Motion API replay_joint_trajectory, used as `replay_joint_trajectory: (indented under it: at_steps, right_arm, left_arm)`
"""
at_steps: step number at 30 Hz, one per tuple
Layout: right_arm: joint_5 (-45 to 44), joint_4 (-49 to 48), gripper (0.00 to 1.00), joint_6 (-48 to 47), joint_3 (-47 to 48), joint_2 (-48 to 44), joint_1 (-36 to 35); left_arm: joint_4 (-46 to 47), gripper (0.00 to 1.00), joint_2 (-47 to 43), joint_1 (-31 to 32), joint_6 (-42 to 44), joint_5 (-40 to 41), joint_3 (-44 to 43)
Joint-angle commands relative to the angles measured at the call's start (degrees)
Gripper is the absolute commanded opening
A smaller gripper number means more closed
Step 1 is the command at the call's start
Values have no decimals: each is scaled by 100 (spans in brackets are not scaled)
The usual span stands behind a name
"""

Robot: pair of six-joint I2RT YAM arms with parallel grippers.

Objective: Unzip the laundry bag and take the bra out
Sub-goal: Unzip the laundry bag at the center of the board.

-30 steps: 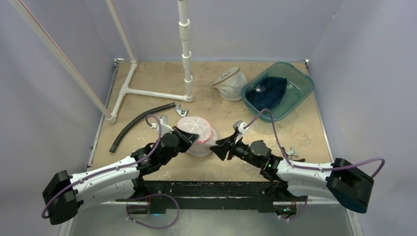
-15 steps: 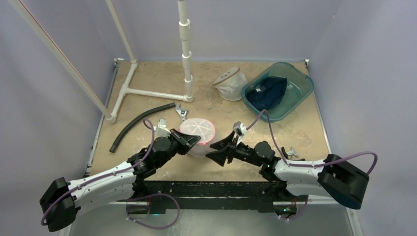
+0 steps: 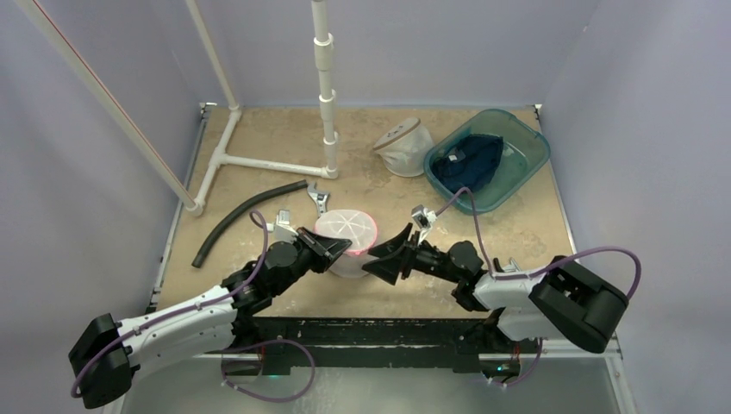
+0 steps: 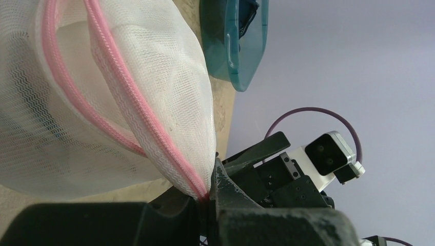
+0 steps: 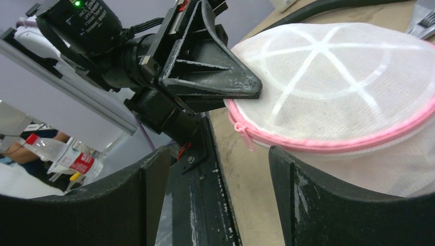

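Laundry bag (image 3: 346, 231) edge pinched in left gripper (image 4: 208, 197), right gripper (image 3: 376, 259) agape nearby.

A: Enclosure walls?
B: Plain lavender wall panels (image 3: 431, 52) on three sides, evenly lit.
A: Work surface?
B: Tan, stone-patterned tabletop (image 3: 267, 134) with a metal rail (image 3: 166, 250) along its left edge. A white pipe frame (image 3: 326, 86) stands upright at the rear, and a slanted pipe (image 3: 103, 96) crosses at left.

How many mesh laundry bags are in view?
2. The white mesh bag with pink zipper is front centre, pinched by the left gripper; the white mesh bag with tan trim lies beside the teal plastic basin.
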State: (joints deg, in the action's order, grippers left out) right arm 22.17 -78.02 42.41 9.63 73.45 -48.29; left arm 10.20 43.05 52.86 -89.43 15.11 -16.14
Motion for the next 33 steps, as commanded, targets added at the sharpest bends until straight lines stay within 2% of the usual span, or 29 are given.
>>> replay_joint_trajectory:
  at_steps: [1, 18, 33]
  right_arm:
    - [397, -729, 72, 238, 10, 208, 18]
    - [322, -894, 70, 414, 242, 770, 23]
    - [287, -920, 61, 444, 445, 905, 26]
  left_arm:
    - [193, 0, -77, -38, -91, -32, 1]
    - [264, 0, 35, -31, -60, -142, -65]
    - [328, 0, 133, -35, -40, -209, -66]
